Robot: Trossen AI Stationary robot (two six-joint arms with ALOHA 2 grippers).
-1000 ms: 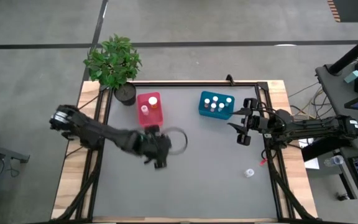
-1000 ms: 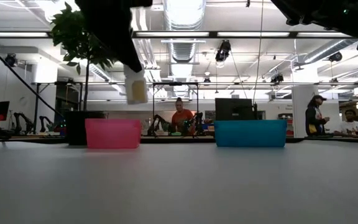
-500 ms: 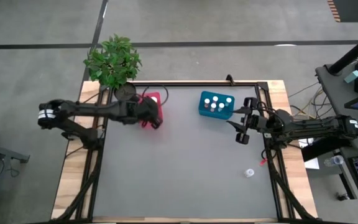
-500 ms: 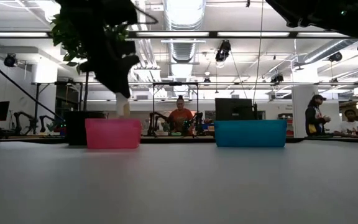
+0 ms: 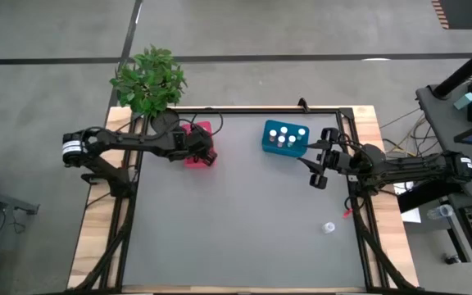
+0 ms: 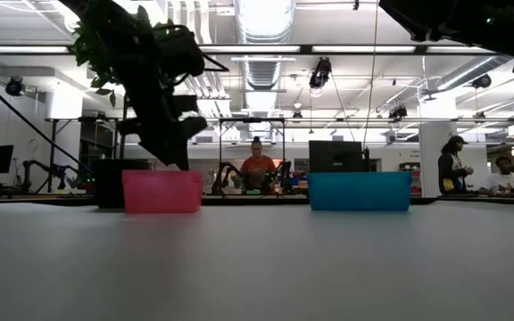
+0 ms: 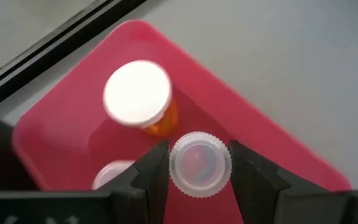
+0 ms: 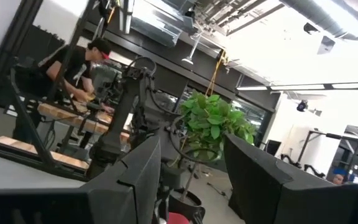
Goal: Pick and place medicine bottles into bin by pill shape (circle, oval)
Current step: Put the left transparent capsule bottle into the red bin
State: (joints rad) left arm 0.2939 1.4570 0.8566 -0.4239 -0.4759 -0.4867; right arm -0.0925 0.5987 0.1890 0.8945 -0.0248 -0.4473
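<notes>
The left gripper (image 7: 194,171) clamps 1 upright medicine bottle (image 7: 199,164) directly above the pink bin (image 7: 278,155), cap up; the right gripper (image 5: 321,168) waits open beside the teal bin (image 5: 284,139).

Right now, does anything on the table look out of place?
One medicine bottle sits alone on the grey table near the right edge, far from both bins. The left gripper holds another over the pink bin.
</notes>
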